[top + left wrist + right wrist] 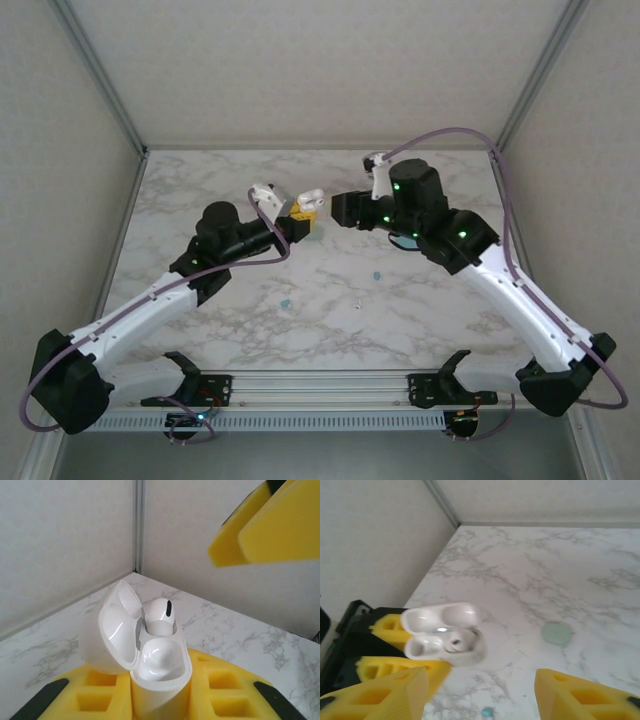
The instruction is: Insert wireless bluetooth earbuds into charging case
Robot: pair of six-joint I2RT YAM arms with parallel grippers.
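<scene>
A white charging case (161, 680) stands upright between my left gripper's (160, 700) yellow fingers (225, 690), which are shut on it. Its lid (116, 630) is swung open to the left. One white earbud (160, 614) with a black spot sits in the far slot, while the near slot (161, 661) is empty. In the top view the case (308, 205) is held up at mid-table, with my right gripper (338, 210) just right of it. The right gripper (482, 700) is open and holds nothing, its fingers (585, 695) near the case (445, 635).
Tiny teal pieces (377, 274) (286, 303) and a whitish one (357, 305) lie on the marble table (250, 330) nearer the arm bases. A pale green disc (556, 633) and a teal bit (487, 712) lie on the table below the right gripper. Walls close in on three sides.
</scene>
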